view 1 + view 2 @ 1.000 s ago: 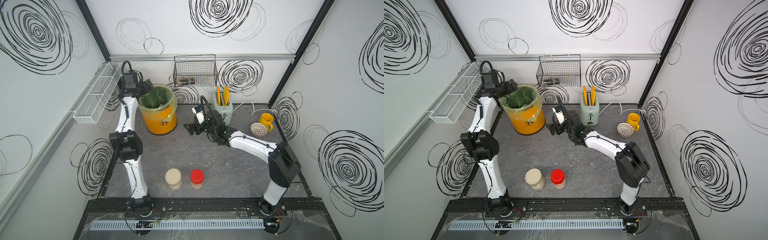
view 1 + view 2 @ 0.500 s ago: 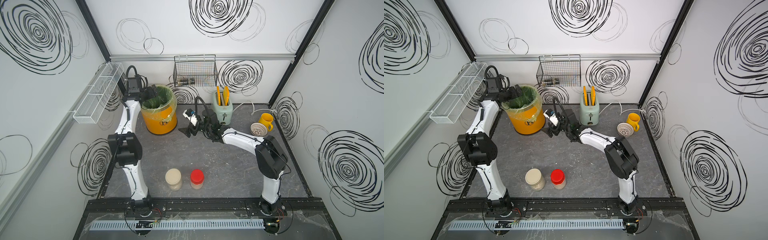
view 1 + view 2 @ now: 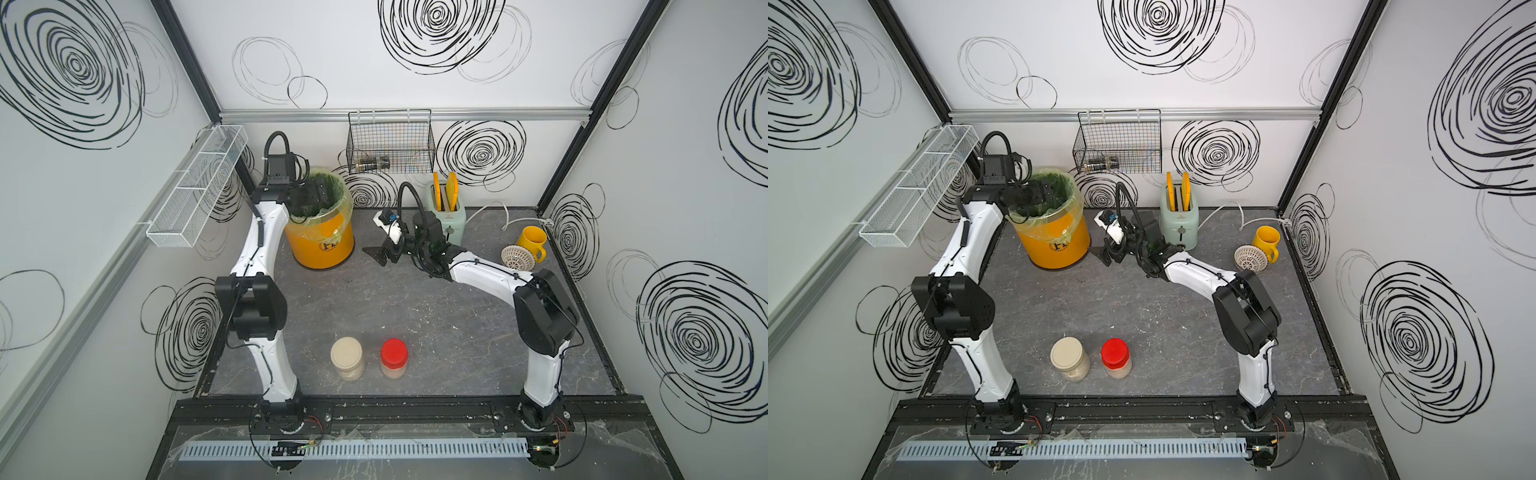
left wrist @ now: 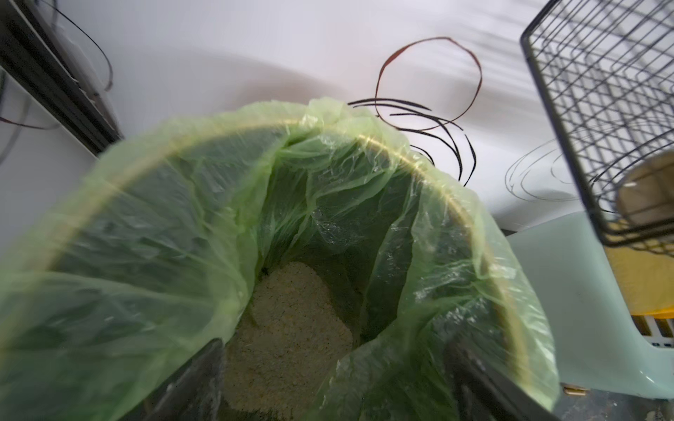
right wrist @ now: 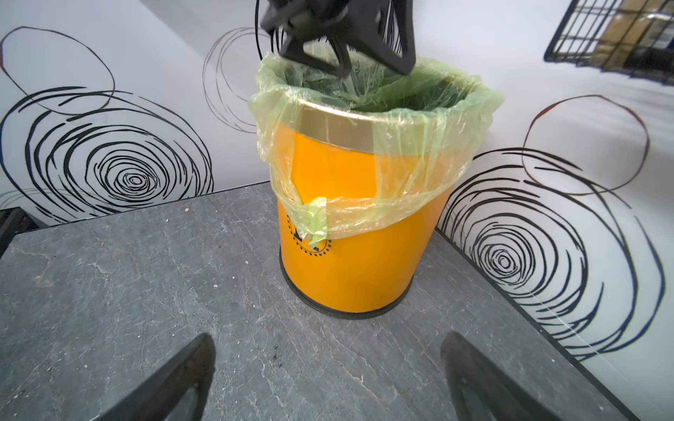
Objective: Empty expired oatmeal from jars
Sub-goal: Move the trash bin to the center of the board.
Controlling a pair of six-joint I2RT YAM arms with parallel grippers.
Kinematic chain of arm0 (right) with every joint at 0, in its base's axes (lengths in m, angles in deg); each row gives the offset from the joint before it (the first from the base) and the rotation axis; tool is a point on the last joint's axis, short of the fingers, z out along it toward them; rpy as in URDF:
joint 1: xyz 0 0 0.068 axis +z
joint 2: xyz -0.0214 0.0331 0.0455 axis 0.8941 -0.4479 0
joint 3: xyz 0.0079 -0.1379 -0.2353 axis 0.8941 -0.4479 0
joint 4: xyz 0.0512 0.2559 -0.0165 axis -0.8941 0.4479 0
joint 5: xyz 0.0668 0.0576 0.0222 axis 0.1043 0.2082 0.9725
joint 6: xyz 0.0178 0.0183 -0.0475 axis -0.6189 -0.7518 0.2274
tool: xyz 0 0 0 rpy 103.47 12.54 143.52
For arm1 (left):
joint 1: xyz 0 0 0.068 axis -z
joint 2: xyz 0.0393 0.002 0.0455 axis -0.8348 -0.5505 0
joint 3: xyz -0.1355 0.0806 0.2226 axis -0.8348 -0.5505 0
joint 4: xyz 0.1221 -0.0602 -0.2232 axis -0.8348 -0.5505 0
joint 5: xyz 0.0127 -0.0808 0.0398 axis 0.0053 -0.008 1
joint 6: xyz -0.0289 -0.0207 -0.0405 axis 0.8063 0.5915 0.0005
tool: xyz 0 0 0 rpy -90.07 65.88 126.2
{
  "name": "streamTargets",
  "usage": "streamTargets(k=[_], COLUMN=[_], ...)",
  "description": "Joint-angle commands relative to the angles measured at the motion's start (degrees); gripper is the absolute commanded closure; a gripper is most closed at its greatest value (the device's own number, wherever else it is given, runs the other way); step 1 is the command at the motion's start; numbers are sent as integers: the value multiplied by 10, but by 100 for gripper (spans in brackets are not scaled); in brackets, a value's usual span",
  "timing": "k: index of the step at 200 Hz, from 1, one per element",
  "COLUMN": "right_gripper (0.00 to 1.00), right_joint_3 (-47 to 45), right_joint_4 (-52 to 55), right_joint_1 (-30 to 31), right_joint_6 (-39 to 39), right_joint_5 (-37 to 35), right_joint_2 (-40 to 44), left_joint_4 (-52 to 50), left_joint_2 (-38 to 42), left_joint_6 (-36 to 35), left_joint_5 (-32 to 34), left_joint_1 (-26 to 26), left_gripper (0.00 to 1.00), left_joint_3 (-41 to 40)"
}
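The left gripper [image 3: 309, 195], jaws spread wide and holding nothing, hangs over the mouth of the orange bucket [image 3: 322, 245] at the back left corner of the counter [image 3: 415, 316]. Over the last second it has slid from beside the rim to above the green liner [image 4: 146, 218]. The right gripper [image 3: 380, 254], jaws likewise wide apart and empty, has swung along the back of the counter toward the bucket. It now faces the bucket's side wall, near it but not touching. Neither movement brings an arm near the jars. As a judgement, the emptying of these two has not begun: both arms are at the bucket with nothing to pour.

Containers. The cream-lidded jar [image 3: 347, 357] and the red-lidded jar [image 3: 394, 357] stand upright, side by side and just apart, near the middle of the front edge, well apart from both grippers. Both lids are on, and pale oatmeal [image 3: 352, 375] shows through each clear wall. The left wrist view shows an oatmeal heap [image 4: 291, 320] already lying at the bottom of the liner. Near the back right corner stands the yellow mug [image 3: 532, 243]; what it holds cannot be told. The mint toaster [image 3: 446, 226] at the back edge carries two yellow slabs in its slots.
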Motion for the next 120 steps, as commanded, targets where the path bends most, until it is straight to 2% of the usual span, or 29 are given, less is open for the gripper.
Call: streamTargets(k=[1, 32, 46, 81, 120], right_gripper=[2, 2, 2, 2, 2], right_joint_3=[-9, -24, -32, -47, -94], right_joint_4=[5, 14, 18, 12, -11], right_joint_1=[-2, -10, -13, -31, -38], right_joint_6=[-1, -1, 1, -11, -21], right_joint_5=[5, 14, 18, 32, 31], right_joint_2=[29, 54, 69, 109, 150], left_joint_4=[-5, 14, 15, -20, -61], left_joint_2=[67, 137, 142, 96, 40], left_joint_6=[-72, -181, -215, -254, -258], left_joint_5=[19, -13, -14, 26, 48], left_joint_1=[23, 52, 65, 75, 104], left_gripper=[3, 0, 5, 12, 26], left_joint_3=[11, -82, -105, -69, -36])
